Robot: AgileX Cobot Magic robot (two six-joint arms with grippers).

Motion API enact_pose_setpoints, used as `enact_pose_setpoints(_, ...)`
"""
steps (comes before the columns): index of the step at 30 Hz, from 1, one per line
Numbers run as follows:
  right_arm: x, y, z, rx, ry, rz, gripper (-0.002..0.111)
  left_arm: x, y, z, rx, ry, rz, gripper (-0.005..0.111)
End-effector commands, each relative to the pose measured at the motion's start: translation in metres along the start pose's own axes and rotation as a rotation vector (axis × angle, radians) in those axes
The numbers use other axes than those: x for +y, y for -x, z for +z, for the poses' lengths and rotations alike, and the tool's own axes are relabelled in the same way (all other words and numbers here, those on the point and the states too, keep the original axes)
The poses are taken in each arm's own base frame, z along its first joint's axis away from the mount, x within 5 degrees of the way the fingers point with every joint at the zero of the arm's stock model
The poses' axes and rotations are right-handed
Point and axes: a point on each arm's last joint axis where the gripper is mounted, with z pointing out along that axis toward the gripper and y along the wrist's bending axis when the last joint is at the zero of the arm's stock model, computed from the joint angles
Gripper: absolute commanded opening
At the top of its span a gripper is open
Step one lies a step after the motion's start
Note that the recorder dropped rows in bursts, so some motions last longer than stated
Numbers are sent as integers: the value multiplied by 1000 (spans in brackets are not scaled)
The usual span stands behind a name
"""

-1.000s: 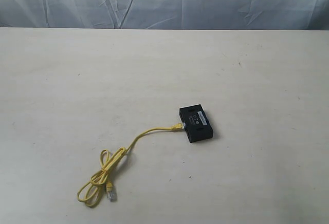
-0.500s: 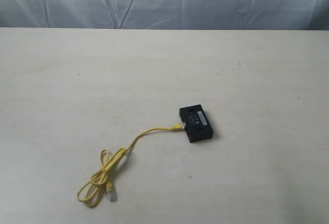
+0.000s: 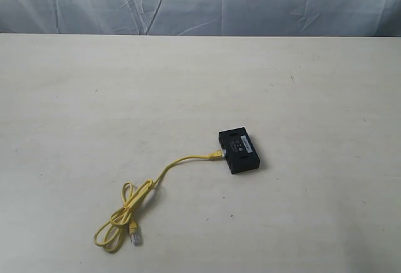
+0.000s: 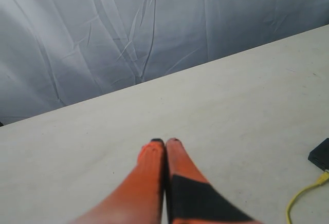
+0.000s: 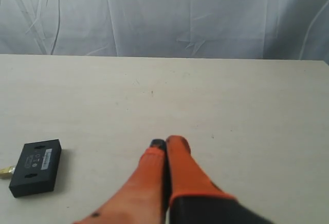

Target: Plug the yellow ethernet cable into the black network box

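Note:
The black network box [image 3: 239,152] lies flat on the table right of centre, label strip up. The yellow ethernet cable [image 3: 182,161] runs from a bundled loop at the front left to the box's left side, where its plug [image 3: 215,154] sits at the box. Its other clear plug [image 3: 135,236] lies loose by the loop. Neither arm shows in the exterior view. My left gripper [image 4: 165,142] is shut with nothing in it, the box [image 4: 321,154] and cable [image 4: 303,196] off to its side. My right gripper [image 5: 166,143] is shut and empty, apart from the box [image 5: 36,167].
The pale table [image 3: 125,85] stretches wide around the box and cable. A wrinkled grey-blue cloth backdrop [image 3: 200,0] hangs behind the far table edge.

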Motion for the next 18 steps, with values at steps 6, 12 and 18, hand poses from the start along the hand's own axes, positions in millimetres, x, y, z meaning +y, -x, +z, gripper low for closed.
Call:
enact_pose_setpoints(6,2,-6,5,-36,15,7,-1,0,0,-2,-9,4,-5,0)
enact_pose_setpoints(12,6,-39,19,45,47,72,-1,0,0,-2,-9,4,-5,0)
enact_pose_setpoints(18,7,-44,21,38,53,88,-1,0,0,-2,-9,4,-5,0)
